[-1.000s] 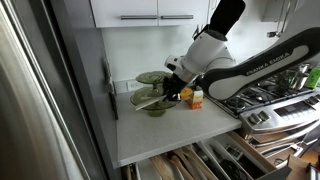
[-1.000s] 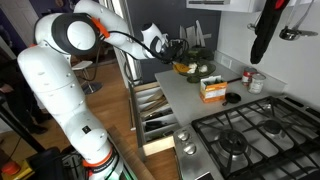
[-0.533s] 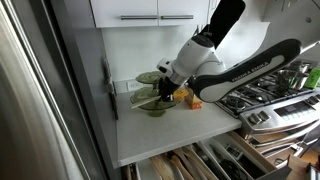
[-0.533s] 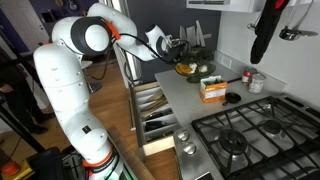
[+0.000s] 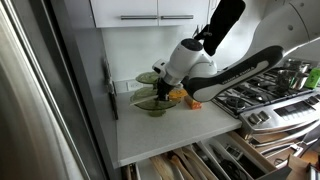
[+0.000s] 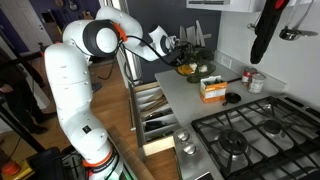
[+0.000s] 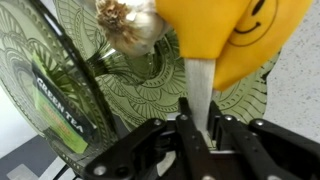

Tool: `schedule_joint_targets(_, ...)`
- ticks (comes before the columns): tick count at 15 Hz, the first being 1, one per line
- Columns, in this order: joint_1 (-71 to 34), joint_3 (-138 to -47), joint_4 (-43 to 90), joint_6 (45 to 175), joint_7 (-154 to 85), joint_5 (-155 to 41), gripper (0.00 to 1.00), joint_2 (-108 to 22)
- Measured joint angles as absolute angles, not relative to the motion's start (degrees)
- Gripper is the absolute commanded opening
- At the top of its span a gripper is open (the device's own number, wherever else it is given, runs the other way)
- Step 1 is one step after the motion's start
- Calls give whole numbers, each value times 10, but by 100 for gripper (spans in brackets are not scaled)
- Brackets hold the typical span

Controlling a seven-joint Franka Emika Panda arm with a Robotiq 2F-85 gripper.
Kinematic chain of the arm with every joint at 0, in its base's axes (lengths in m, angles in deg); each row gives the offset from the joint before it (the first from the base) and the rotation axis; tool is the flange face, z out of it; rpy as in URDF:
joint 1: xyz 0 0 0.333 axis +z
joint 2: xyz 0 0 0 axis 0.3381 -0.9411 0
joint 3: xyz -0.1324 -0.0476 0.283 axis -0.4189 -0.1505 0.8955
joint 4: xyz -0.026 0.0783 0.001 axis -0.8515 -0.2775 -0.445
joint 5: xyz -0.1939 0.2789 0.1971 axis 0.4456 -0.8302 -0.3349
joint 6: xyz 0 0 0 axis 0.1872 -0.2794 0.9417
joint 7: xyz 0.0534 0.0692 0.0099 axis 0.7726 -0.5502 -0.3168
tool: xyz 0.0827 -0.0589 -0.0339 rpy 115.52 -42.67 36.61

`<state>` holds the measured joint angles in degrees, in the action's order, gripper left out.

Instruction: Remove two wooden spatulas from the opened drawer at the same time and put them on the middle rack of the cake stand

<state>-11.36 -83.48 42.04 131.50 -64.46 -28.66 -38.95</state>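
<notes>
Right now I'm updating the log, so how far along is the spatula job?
Done: pickup and carry, the drawer stands open and the gripper is at the cake stand. In hand: shut on one yellow-headed spatula over a green plate; a second is visible behind it. Left: release, retreat.

White arm (image 5: 243, 68) with black joints (lettering along one link); black pincer (image 7: 200, 113).

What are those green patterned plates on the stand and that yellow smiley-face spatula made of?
The green patterned plates look like pressed glass: translucent, glossy, embossed relief. The yellow smiley-face spatula head seems smooth matte silicone or plastic; the pale handle, clamped in the gripper, may be light wood, though blur leaves that open.
</notes>
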Motion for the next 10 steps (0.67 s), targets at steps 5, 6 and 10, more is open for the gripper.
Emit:
schedule_joint_targets(5,-109,-839,395,1302,-600,-279,5,-413)
schedule_joint_targets(6,-107,-841,391,1300,-592,-276,5,-417)
schedule_joint_targets(10,-100,-846,380,1289,-565,-267,5,-427)
